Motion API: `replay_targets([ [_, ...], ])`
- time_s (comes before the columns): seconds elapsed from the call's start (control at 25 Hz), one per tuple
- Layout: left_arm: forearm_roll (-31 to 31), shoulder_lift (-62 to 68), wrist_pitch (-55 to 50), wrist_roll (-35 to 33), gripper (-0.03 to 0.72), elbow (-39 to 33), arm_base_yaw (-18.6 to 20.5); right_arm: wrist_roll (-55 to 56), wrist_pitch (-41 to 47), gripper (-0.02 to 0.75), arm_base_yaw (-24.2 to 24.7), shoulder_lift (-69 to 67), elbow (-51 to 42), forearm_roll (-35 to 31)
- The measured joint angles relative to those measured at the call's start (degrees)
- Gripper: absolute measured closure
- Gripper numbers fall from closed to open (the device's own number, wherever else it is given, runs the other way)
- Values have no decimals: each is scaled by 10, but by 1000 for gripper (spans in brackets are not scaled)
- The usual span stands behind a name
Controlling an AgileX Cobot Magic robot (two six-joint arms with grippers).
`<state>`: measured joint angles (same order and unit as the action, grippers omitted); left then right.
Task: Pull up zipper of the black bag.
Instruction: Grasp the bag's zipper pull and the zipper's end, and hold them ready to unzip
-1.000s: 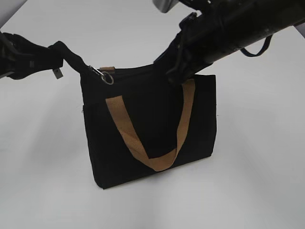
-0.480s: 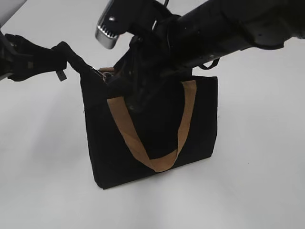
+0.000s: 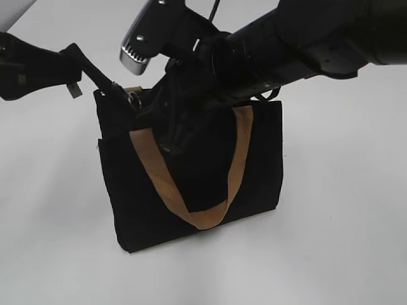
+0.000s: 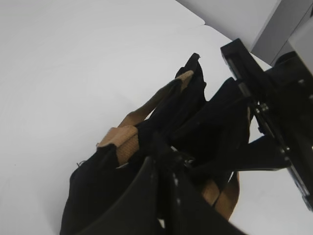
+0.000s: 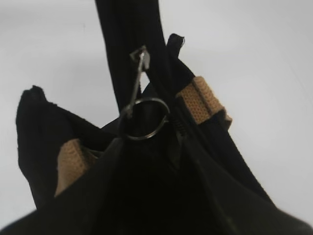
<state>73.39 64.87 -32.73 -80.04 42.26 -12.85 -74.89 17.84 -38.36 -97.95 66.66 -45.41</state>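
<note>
The black bag (image 3: 133, 190) stands on the white table, with a tan handle (image 3: 191, 216) hanging down its front. The zipper's silvery ring pull (image 3: 133, 98) sits at the bag's top left corner. It shows close up in the right wrist view (image 5: 144, 120), hanging from a small clasp. My left gripper (image 3: 73, 63) is shut on a black strap tab at that corner and holds it taut up and to the left; in its own view the jaws (image 4: 164, 164) meet on black fabric. My right gripper (image 3: 159, 121) reaches across the bag's top, its tips (image 5: 149, 147) right at the ring. The jaws are dark against the dark fabric.
The white table (image 3: 331, 241) lies all around the bag. The right arm (image 3: 299, 38) with its silver wrist housing (image 3: 137, 44) crosses above the bag from the upper right. The rear tan handle (image 4: 122, 142) shows in the left wrist view.
My right gripper has moved left from over the middle of the bag's top to the ring at the left corner. The left gripper has risen slightly, and the bag has shifted a little left.
</note>
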Motion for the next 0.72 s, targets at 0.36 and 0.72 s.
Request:
replay_targets([
  [0.36, 0, 0, -11, 0, 698, 0, 0, -1, -17, 442, 0, -1, 0, -11],
  [0.72, 0, 0, -25, 0, 698, 0, 0, -1, -32, 470, 0, -3, 37, -29],
])
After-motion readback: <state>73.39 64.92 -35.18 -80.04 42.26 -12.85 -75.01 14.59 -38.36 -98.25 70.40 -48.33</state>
